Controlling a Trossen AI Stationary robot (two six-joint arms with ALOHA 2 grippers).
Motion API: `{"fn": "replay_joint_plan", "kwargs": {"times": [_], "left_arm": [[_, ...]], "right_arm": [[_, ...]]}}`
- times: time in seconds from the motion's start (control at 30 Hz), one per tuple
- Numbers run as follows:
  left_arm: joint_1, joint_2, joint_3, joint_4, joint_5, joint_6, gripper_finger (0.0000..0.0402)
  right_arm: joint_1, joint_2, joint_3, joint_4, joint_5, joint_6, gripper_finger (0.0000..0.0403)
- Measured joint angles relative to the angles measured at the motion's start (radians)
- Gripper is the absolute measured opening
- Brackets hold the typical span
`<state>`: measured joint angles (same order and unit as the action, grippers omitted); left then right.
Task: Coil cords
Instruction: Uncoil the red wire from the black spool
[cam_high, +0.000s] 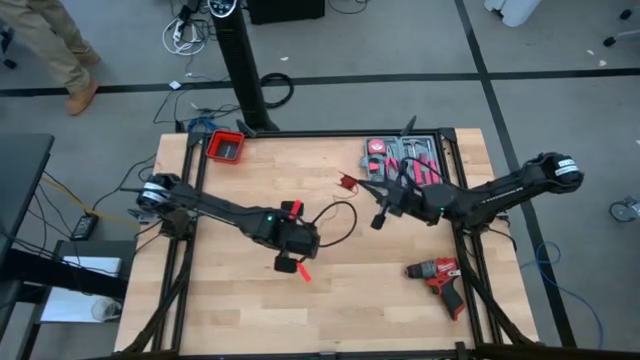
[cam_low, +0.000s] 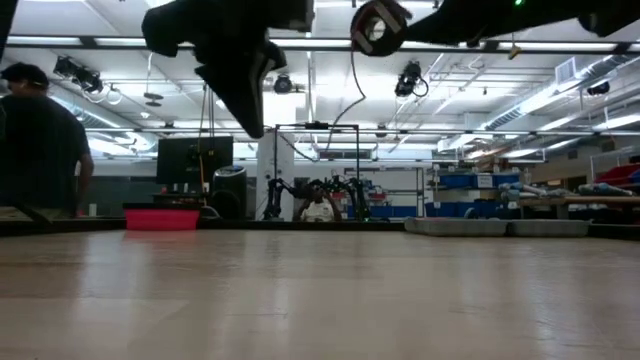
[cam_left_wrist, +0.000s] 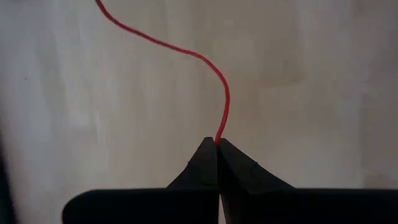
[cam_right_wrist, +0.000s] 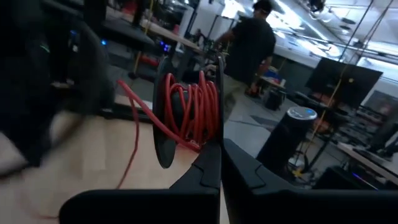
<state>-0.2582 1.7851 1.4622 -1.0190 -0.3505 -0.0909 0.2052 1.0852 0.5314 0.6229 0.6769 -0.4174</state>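
The cord is a thin red wire. One stretch of it is wound on a small black spool. My left gripper hangs above the table's middle, pointing steeply down, shut on the red wire. My right gripper stands level right of the middle, shut on the spool, which shows high up in the low view. My left gripper pinches the red wire between its two fingertips, coming from above at a steep slant. The wire leaves the tips in a slack curve over the wood. My right gripper pinches the rim of one black flange of the spool between its fingertips, held level. The spool is lifted clear of the table, and a red strand trails down from it.
A red bin sits at the far left corner and a tool tray at the far right. A red drill lies near the right front. A person stands beyond the table.
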Motion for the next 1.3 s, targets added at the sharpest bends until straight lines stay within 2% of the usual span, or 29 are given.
{"fn": "replay_joint_plan", "kwargs": {"times": [0.27, 0.47, 0.63, 0.8, 1.0, 1.3], "left_arm": [[0.029, 0.001, -0.063, -0.009, -0.004, 0.005, 0.0], [0.042, 0.001, -0.078, -0.026, 0.003, 0.006, 0.0], [0.042, 0.001, -0.078, -0.128, 0.073, 0.035, 0.0], [0.042, 0.001, -0.071, -0.332, 0.069, 0.028, 0.0], [0.042, 0.001, 0.016, -0.54, 0.014, -0.033, 0.0], [0.023, -0.003, 0.285, -0.522, -0.101, -0.053, 0.0]], "right_arm": [[0.102, -0.114, 0.0, 0.018, 0.149, -0.159, 0.0], [0.167, -0.163, 0.0, -0.012, 0.169, -0.177, 0.0], [0.24, -0.174, 0.0, -0.124, 0.181, -0.158, 0.0], [0.288, -0.169, 0.0, -0.391, 0.175, 0.063, 0.0], [0.298, -0.153, 0.0, -0.651, 0.173, 0.368, 0.0], [0.238, -0.1, 0.0, -0.839, 0.14, 0.609, 0.0]]}}
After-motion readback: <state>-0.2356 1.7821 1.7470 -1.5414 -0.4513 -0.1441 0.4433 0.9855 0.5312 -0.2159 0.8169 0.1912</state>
